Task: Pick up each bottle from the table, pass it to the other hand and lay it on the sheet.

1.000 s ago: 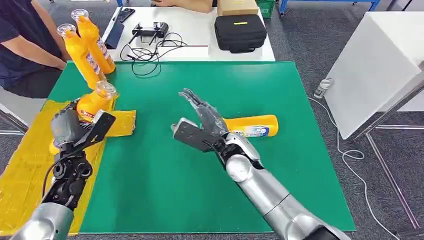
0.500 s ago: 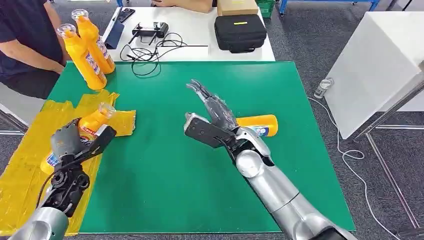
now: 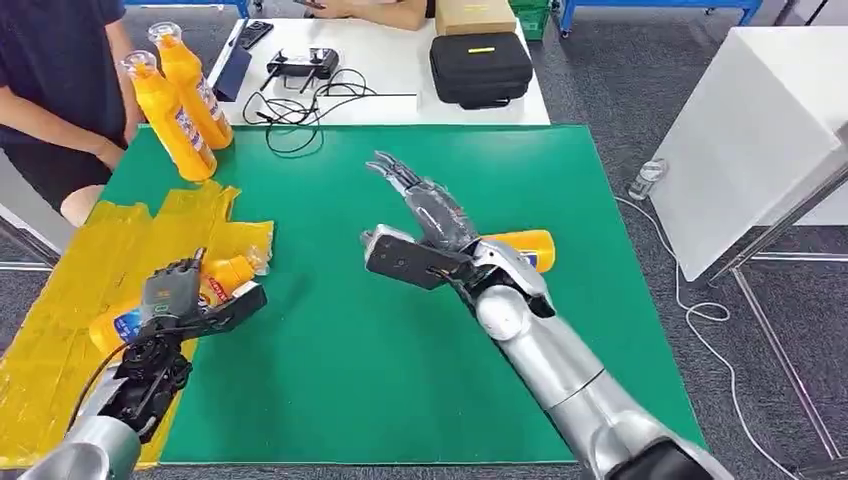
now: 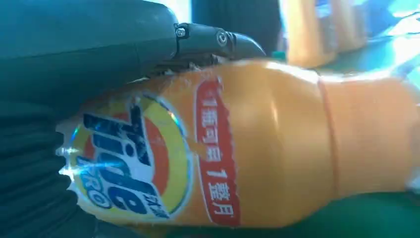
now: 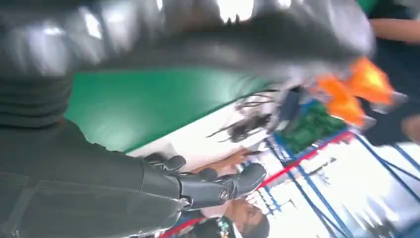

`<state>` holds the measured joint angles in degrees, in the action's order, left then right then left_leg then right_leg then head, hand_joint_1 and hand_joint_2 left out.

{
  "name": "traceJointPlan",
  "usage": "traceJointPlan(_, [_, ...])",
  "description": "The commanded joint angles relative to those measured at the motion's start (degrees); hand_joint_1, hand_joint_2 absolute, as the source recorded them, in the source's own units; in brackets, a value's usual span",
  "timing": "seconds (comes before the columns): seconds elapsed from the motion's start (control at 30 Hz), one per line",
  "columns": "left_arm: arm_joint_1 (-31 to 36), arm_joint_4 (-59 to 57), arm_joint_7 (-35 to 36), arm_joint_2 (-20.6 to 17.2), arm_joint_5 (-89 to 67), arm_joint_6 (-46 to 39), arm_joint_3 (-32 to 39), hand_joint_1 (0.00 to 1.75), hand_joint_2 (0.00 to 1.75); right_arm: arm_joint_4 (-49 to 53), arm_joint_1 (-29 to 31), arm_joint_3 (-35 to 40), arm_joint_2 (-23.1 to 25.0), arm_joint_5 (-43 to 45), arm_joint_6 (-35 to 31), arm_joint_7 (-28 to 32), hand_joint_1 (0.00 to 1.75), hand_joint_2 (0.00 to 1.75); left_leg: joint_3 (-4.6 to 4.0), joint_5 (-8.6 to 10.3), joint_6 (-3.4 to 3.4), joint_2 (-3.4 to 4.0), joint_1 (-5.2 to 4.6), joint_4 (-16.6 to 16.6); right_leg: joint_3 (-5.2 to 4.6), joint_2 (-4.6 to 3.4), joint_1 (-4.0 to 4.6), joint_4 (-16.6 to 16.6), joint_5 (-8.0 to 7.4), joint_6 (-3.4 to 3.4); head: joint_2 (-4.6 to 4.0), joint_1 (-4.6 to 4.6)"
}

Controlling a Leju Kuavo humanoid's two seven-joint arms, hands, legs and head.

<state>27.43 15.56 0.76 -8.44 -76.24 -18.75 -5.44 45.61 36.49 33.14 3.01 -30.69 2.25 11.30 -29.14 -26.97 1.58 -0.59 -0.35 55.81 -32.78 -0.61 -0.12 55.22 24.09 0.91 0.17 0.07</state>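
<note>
An orange plastic detergent bottle [image 3: 178,301] lies on its side on the crinkled yellow sheet [image 3: 75,300] – the left hand [image 3: 172,300] is letting go of it. The right hand [image 3: 425,232] hovers with fingers spread, holding nothing; just behind it lies another orange bottle [image 3: 520,245] (on the green mat [image 3: 330,350]).

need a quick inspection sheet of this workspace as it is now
Surface: green mat with a crinkled yellow sheet at its left edge.
Job's things: orange bottle lying on the sheet at the left hand; another orange bottle lying behind the right hand; two upright orange bottles at the far left corner.
Clutter: black case and cardboard box on the white table.
Hands: left hand is letting go of the bottle; right hand open, fingers spread.
Cables: black cables on the white table; white cord on the floor.
Surroundings: person at left; white cabinet at right.
</note>
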Motion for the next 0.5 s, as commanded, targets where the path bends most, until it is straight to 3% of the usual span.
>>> traceJointPlan(0.03, [-1.6,-2.9,-3.3,1.5,2.9,0.5,2.0,0.00,0.00,-19.4,11.5,3.7,-6.5,-8.7,2.5,0.7,0.00,1.75,0.03,0.06,-0.05,0.07,-0.02,0.0,0.06,0.01,-0.03,0.0,-0.07,0.04,0.00,0.04])
traceJointPlan(0.2, [-1.4,-2.8,-3.8,1.7,3.3,0.6,2.3,0.00,0.00,-20.7,12.0,4.7,-6.6,-10.1,3.3,0.4,0.00,1.75,0.16,0.18,-0.08,-0.19,-0.06,0.0,0.22,0.23,-0.12,0.0,-0.07,0.04,0.00,0.02])
traceJointPlan(0.3, [-1.1,-2.5,-5.6,2.2,4.6,0.1,3.5,0.00,0.00,-23.7,13.7,6.9,-9.2,-13.1,5.3,-0.2,0.00,1.75,0.15,0.23,-0.15,-0.23,-0.01,0.0,0.21,0.27,-0.09,0.0,-0.08,0.05,0.00,0.02])
traceJointPlan(0.5, [-0.3,-1.2,-16.5,3.5,14.8,-1.8,11.5,0.00,0.00,-26.4,15.2,9.1,-14.2,-16.3,8.3,0.1,0.00,1.75,0.08,0.30,-0.16,-0.50,-0.01,0.1,0.19,0.53,-0.10,0.0,-0.09,0.08,0.00,0.02])
